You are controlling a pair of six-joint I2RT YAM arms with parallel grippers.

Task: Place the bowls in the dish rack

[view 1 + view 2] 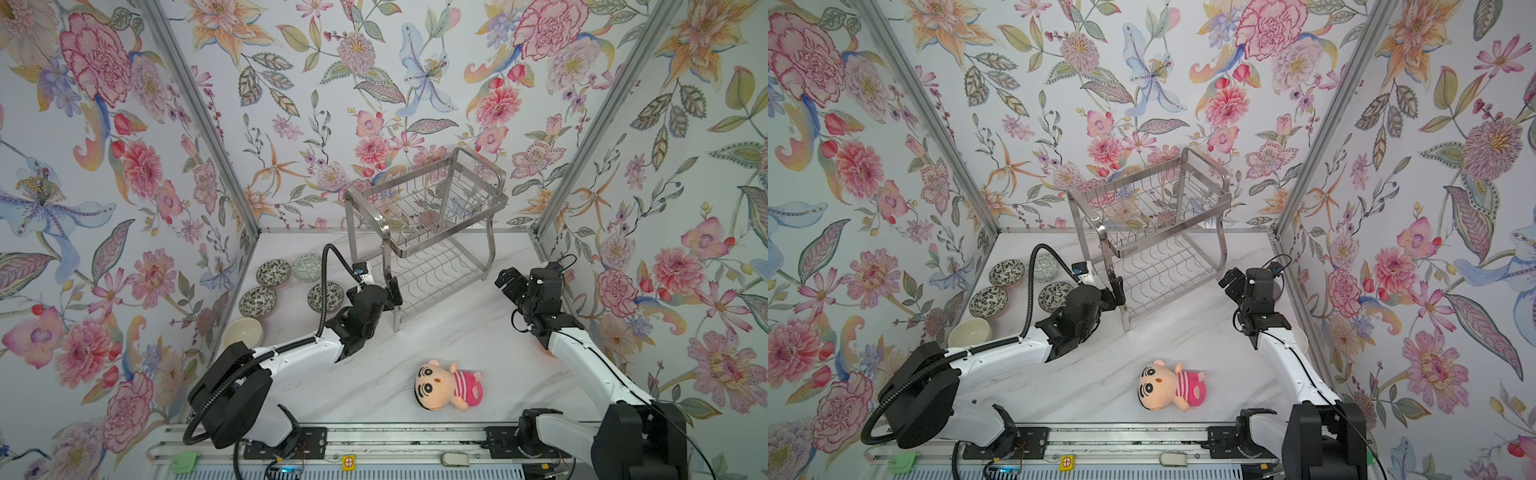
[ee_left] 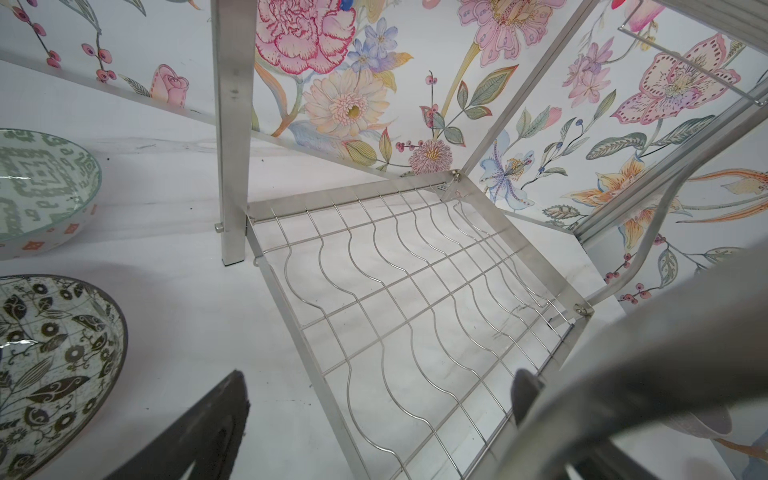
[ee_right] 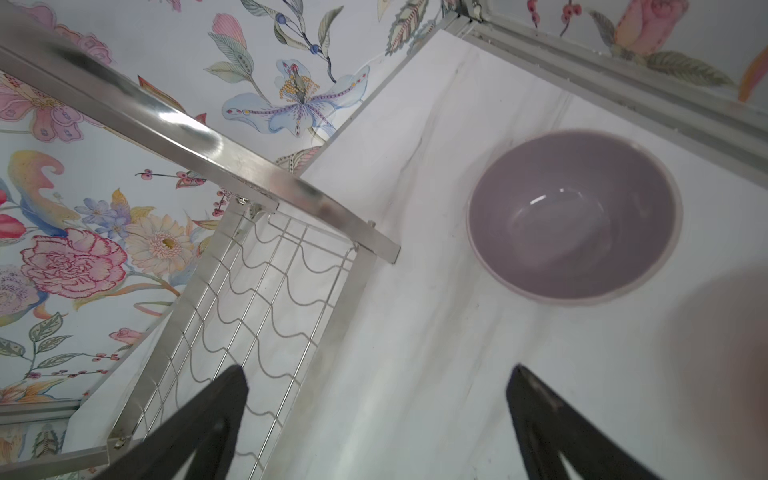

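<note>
1. Far left on the tabletop: four patterned bowls and a cream bowl, all upright.
2. At the near-left leg of the rack: left fingers spread, empty, aimed into the lower tier. Nearest patterned bowl lies just left of them, so a pick calls for a swing left.
3. Rack mid-far, both tiers bare.
4. Near the right wall: right fingers spread, empty. Lavender bowl upright, ahead and right of them; the right arm is nearer.

The dish rack stands far centre on the table, with four patterned bowls and a cream bowl left of it. The left gripper is at its near-left leg, the right gripper near its right side. A plush doll lies near-centre.
</note>
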